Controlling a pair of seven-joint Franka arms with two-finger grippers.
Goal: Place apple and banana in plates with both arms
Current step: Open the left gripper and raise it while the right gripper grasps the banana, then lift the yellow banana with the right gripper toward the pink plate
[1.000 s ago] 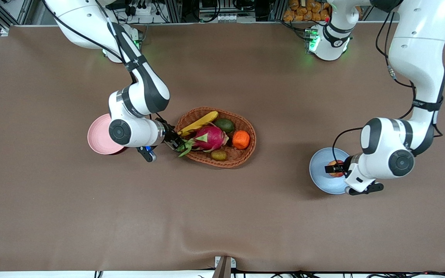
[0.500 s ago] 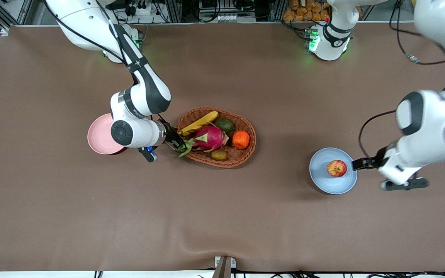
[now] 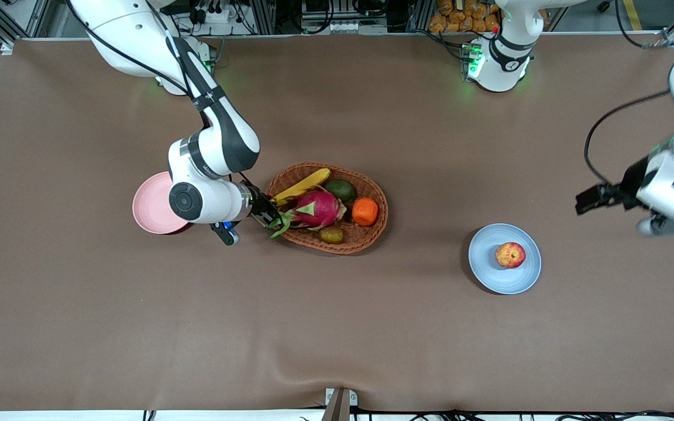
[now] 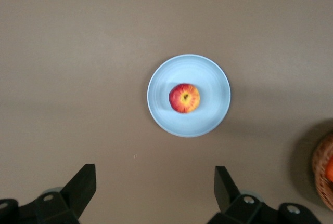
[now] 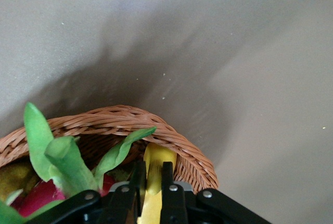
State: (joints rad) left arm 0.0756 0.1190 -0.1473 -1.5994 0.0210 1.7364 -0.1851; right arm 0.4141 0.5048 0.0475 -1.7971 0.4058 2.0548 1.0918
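Note:
The red and yellow apple rests in the light blue plate. My left gripper hangs open and empty over bare table, off the blue plate toward the left arm's end. The yellow banana lies along the rim of the wicker basket. My right gripper is shut on the banana's end at the basket's edge. The pale pink plate lies beside the basket, partly hidden under the right arm.
In the basket lie a magenta dragon fruit with green leaves, an orange, a dark green avocado and a kiwi. Brown cloth covers the table.
The left gripper has let go of the apple in the blue plate, risen and swung toward its end of the table. The right gripper's fingers have closed on the banana.

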